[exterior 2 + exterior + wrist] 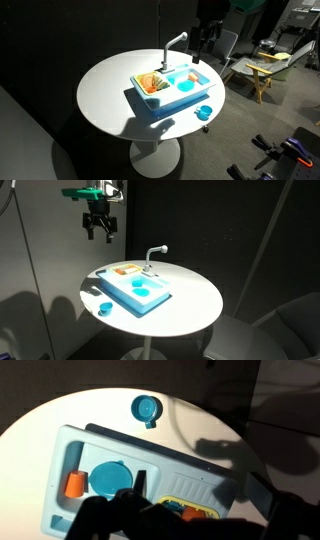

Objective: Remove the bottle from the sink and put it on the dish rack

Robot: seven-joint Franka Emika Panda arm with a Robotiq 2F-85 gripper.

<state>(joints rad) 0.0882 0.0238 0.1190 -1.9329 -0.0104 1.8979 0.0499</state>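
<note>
The light blue sink (150, 302) stands on the round white table, seen in both exterior views (150, 103), with its pale faucet (156, 252) at the far edge. The wrist view shows the sink (110, 442) from above, with a round blue piece (110, 478) in the basin. A small orange cylinder (74, 484), possibly the bottle, lies at the sink's end inside the basin. The yellow dish rack (125, 271) forms the other end (152, 84) (185, 510) and holds small orange items. My gripper (98, 230) hangs high above the table, open and empty; in the wrist view its dark fingers (150, 520) hide the faucet side.
A small blue round cup (104, 308) stands on the table beside the sink, also in the other exterior view (204, 113) and the wrist view (146, 408). The table (195, 300) is small and round with dark surroundings. Chairs and clutter (262, 68) stand beyond it.
</note>
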